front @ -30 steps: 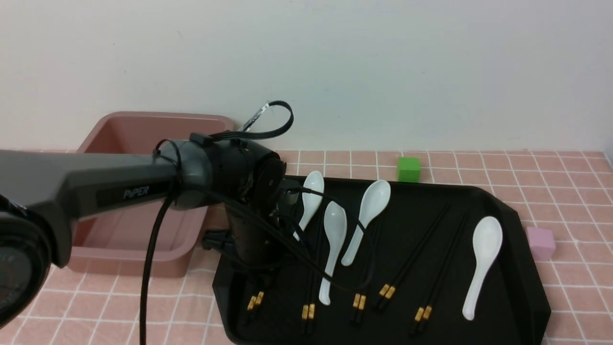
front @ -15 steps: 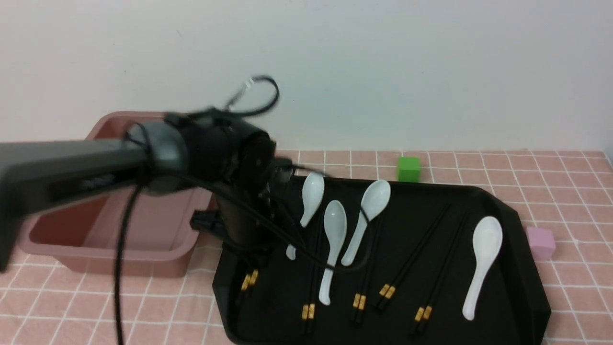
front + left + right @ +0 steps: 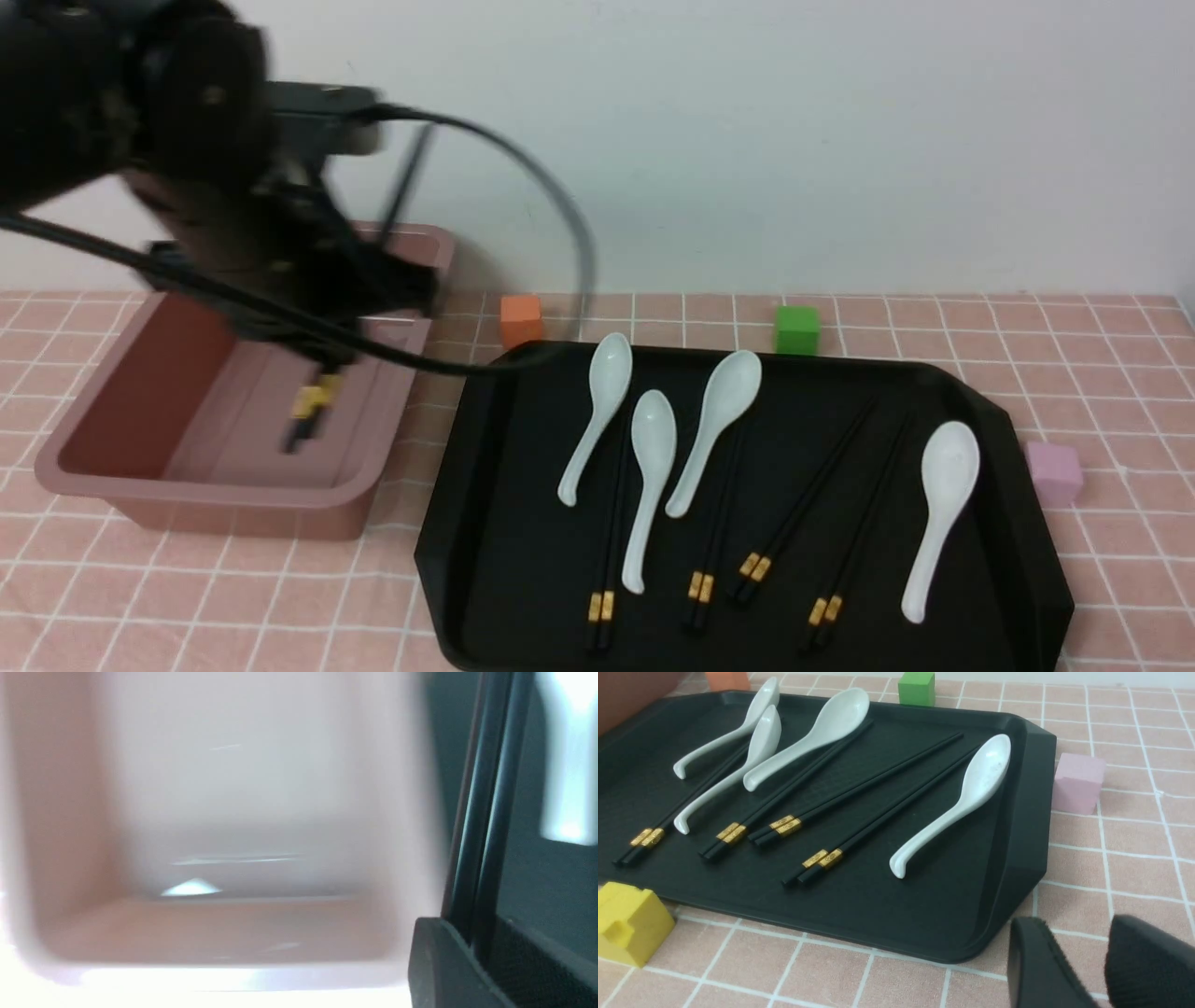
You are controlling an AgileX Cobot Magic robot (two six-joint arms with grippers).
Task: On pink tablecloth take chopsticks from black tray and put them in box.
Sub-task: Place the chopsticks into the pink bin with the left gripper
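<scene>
A plain pale wall (image 3: pixel 747 140) rises behind a tabletop spread with the pink tablecloth (image 3: pixel 1074 373), and on it lies the black tray (image 3: pixel 504 560), taken here as the landmark. Four pairs of chopsticks (image 3: pixel 861 787) rest on the tray, their gold-banded ends towards its near edge, among four white spoons (image 3: pixel 943 495). Some of the spoons lie across the sticks. The box (image 3: pixel 187 509) stands just beside the tray on the robot's left. An orange cube (image 3: pixel 521 320) sits at the tray's far left corner, a green cube (image 3: pixel 796 329) behind its far edge, a pink cube (image 3: pixel 1055 471) just off its right side and a yellow block (image 3: pixel 630 919) against its near edge. The left arm (image 3: pixel 187 140), blurred, hangs over the box to the tray's left. Its left pincer (image 3: pixel 481 938) is clamped on the held chopsticks (image 3: pixel 311 411), which are tilted with the gold-banded end lower, still above the box. The right pincer (image 3: pixel 1083 926) hovers over the cloth by the tray's near right corner, with its jaws parted and nothing between them.
</scene>
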